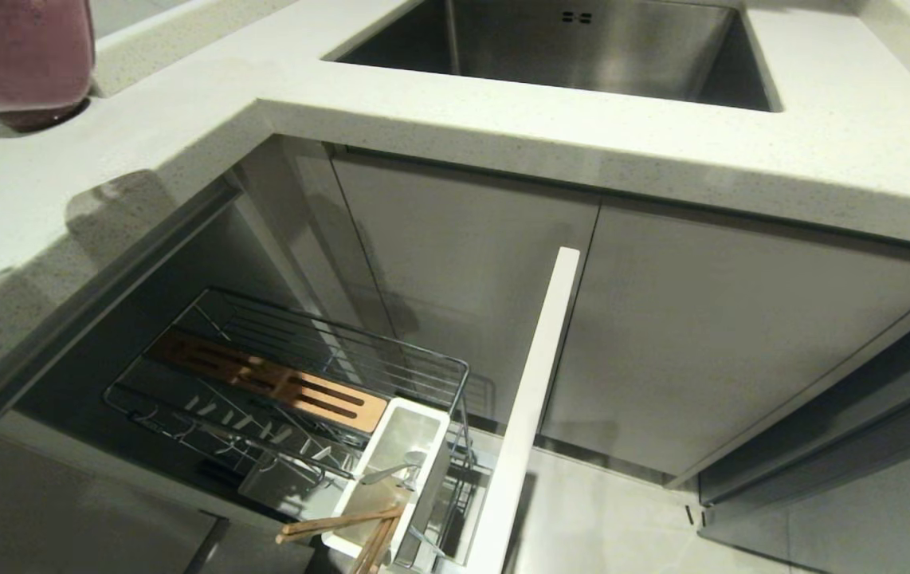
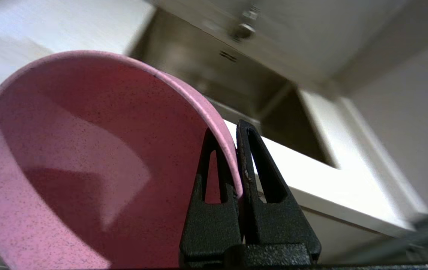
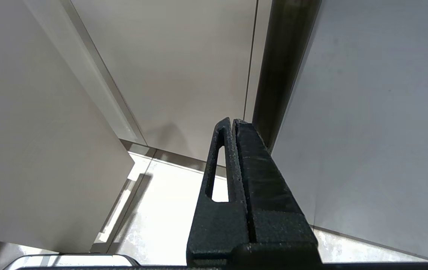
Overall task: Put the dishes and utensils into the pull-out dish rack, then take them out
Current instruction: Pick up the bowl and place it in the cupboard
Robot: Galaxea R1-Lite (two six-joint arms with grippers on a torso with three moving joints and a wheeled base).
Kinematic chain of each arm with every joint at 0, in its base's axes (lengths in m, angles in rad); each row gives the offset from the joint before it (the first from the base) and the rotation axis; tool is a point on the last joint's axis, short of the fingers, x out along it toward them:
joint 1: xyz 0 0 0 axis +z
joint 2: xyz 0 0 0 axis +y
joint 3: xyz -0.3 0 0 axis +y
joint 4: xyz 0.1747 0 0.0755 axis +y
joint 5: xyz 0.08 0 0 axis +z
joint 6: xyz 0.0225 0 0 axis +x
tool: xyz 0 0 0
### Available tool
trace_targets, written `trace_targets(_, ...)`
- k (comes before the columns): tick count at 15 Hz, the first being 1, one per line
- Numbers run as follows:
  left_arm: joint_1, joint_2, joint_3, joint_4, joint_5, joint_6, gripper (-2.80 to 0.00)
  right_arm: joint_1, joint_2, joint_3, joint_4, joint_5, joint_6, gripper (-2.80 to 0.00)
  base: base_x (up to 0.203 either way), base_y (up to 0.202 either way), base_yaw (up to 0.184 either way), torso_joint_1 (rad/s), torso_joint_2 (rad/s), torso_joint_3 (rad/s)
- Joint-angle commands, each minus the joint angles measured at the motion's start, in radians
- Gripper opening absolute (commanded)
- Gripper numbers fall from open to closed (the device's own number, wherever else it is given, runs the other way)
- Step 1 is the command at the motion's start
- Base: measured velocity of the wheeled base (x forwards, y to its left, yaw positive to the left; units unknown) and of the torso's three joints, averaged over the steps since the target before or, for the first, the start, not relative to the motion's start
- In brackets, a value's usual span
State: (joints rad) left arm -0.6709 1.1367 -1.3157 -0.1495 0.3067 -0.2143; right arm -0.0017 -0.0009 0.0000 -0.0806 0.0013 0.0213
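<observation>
rack (image 1: 288,375): open from above, prongs bare
holder (image 1: 391,478): chopsticks (image 1: 343,522), fork (image 1: 391,472) crowd it
front panel (image 1: 531,414): walls the right side

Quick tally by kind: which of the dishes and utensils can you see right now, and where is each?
Bowls: 1, pink bowl, pinched at its rim by the left gripper above the counter.
Chopsticks: 2, chopsticks, leaning in the white utensil holder.
Forks: 1, fork, in the same holder.
Plates: 0 in view.
Total: 4
</observation>
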Motion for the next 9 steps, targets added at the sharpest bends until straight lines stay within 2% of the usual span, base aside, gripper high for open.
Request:
trace_targets(1,-0.017,-0.008,0.024,-0.001,-0.056,-0.102,-2.80,0.000,-0.001,0.026,-0.001,0.000,0.000,-2.80,0.000,0.000,0.000,0.000,0.00,0.000)
trace_targets(3,-0.036,0.002,0.067,-0.003,-0.148,-0.219,-2.80,0.000,-0.001,0.026,-0.001,0.000,0.000,-2.80,0.000,0.000,0.000,0.000,0.00,0.000)
trace_targets(5,-0.057,0.018,0.127,-0.017,-0.180,-0.285,-2.80,0.000,-0.001,0.026,-0.001,0.000,0.000,-2.80,0.000,0.000,0.000,0.000,0.00,0.000)
trace_targets(7,-0.055,0.059,0.179,-0.076,-0.149,-0.388,-2.80,0.000,-0.001,0.026,-0.001,0.000,0.000,-2.80,0.000,0.000,0.000,0.000,0.00,0.000)
trace_targets(9,-0.053,0.104,0.262,-0.123,-0.057,-0.482,-2.80,0.000,-0.001,0.026,-0.001,0.000,0.000,-2.80,0.000,0.000,0.000,0.000,0.00,0.000)
